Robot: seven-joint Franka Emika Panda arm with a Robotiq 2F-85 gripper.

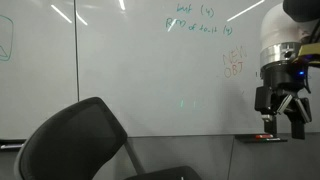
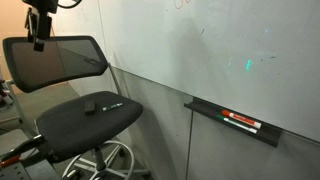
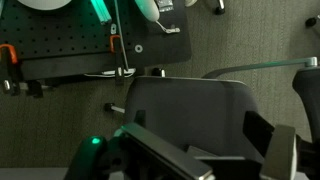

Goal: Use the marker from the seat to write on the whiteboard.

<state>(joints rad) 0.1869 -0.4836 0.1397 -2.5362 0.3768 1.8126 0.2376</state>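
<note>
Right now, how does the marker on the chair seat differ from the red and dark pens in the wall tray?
The marker lies on the seat; the tray pens lie in the black tray under the whiteboard. The marker looks green and white; the tray pens show red. Both are slim and lie flat, and nothing holds either.

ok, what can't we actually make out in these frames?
- marker: exterior view, tiny green-and-white sliver on the seat; cap and tip too small to tell.
- whiteboard writing: exterior view, too small and blurred to read.
- gripper: open in an exterior view; in wrist view both fingers show in the lower part, spread apart.
- tray items: too small to identify.
</note>
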